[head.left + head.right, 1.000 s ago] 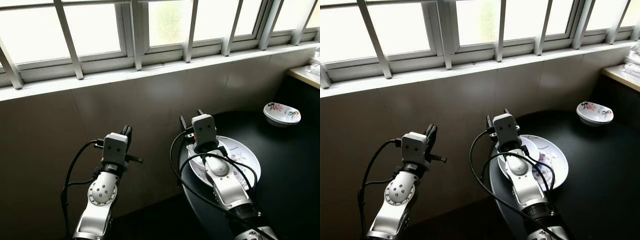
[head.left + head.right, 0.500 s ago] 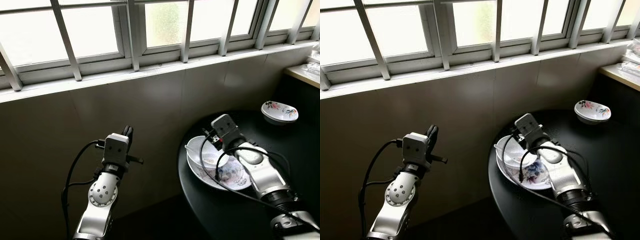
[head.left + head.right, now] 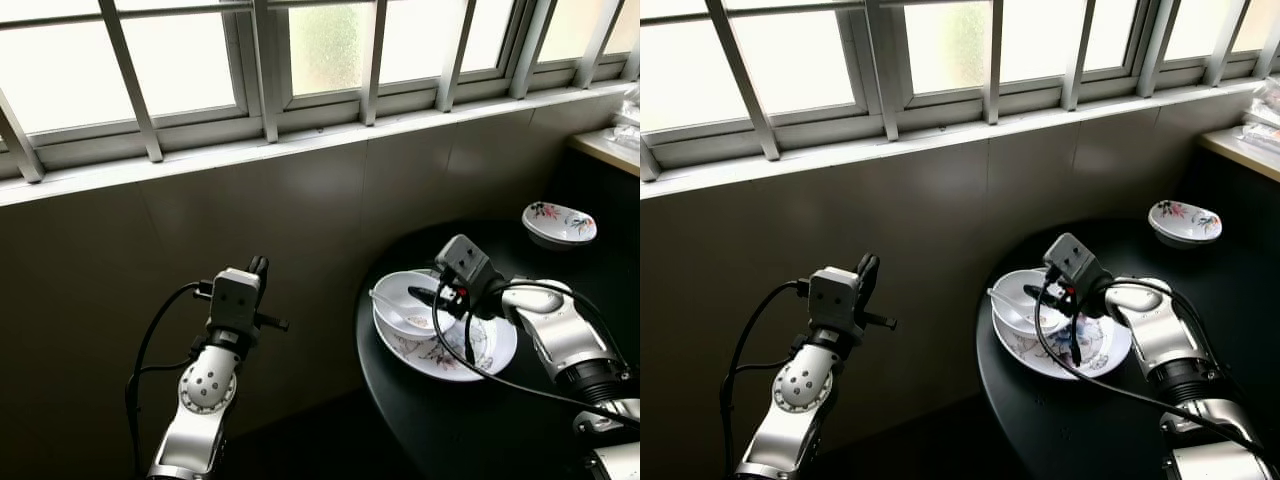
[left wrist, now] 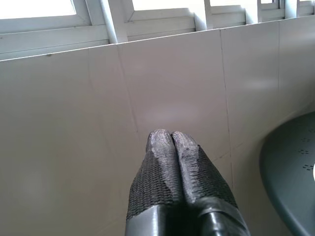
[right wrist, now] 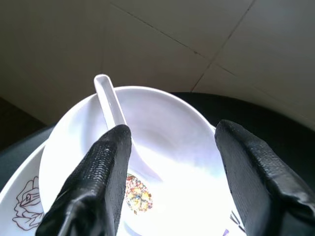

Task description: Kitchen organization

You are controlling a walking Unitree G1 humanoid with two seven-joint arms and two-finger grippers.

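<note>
We found the right gripper (image 5: pixel 167 162) wide open, empty — bowl (image 5: pixel 162 132) dead ahead, spoon (image 5: pixel 110 105) lengthwise beside one finger; left gripper (image 4: pixel 171 142) closed, idle

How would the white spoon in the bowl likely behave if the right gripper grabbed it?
The spoon looks glazed and stiff, so probably slippery and fragile. It leans loosely on the bowl rim, so it may slide or pivot when nudged.

The right gripper (image 5: pixel 170 162) has swung round — its arm now reaches in from the side, fingers wide over the bowl (image 3: pixel 410 305).
</note>
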